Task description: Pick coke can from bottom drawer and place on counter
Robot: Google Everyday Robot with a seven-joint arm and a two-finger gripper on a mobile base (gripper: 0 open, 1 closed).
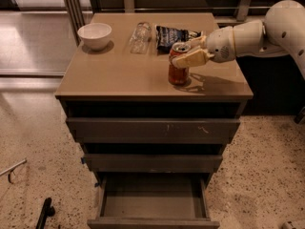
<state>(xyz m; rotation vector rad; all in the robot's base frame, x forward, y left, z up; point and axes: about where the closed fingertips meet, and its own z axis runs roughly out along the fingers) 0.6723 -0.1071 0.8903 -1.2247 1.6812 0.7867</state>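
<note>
Coke can upright on bench, right of centre, gripper reaching in from the right at its upper half, fingers opening around it, bottom drawer pulled open below, bowl far left

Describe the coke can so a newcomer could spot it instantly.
On the tan counter topping the drawer cabinet, look right of centre, where the gripper is opening around it. The coke can is the only red upright cylinder; the white bowl, clear bottle and dark bag sit farther back.
</note>
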